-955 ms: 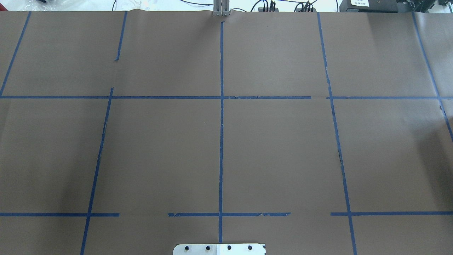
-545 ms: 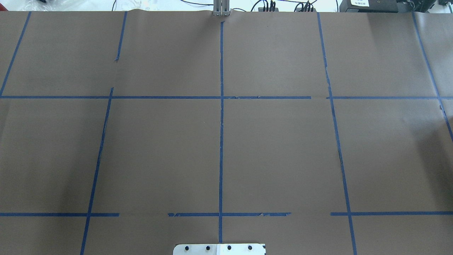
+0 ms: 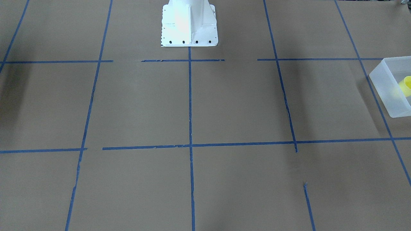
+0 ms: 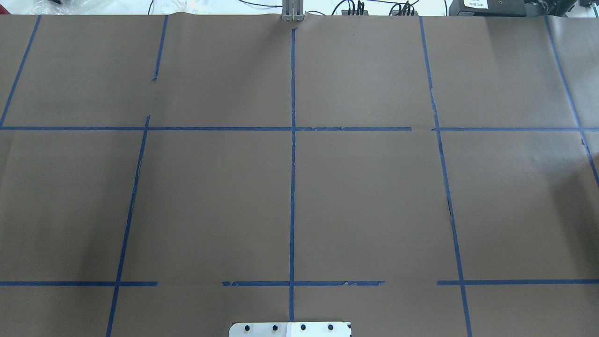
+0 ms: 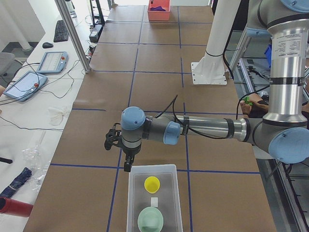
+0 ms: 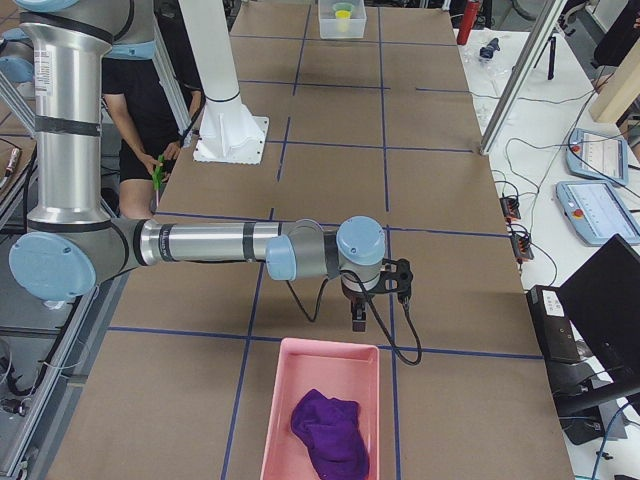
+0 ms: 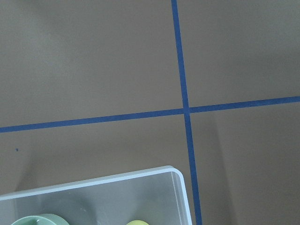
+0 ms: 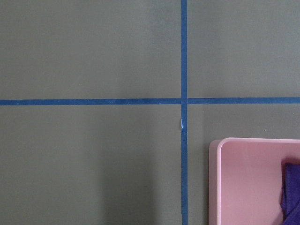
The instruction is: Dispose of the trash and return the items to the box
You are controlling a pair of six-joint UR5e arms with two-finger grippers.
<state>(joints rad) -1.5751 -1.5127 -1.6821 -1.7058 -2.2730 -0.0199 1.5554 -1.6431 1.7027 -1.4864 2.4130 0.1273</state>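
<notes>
The frosted-white box (image 5: 170, 170) stands at the table's left end; its edge shows in the front view (image 3: 382, 85), its corner in the left wrist view (image 7: 173, 174). In it stand the yellow cup (image 5: 152, 184), also in the front view (image 3: 405, 85), and a pale green bowl (image 5: 150, 220). My left gripper (image 5: 127, 166) hangs just beyond the box's far rim, above the table. My right gripper (image 6: 358, 320) hangs beside a pink bin (image 6: 275, 420) that holds a purple cloth (image 6: 330, 432). I cannot tell whether either gripper is open or shut.
The brown table cover (image 4: 365, 196) carries a grid of blue tape lines. The white robot base (image 3: 189, 22) stands at the table's robot side. A small white piece (image 5: 154, 201) lies in the box between cup and bowl.
</notes>
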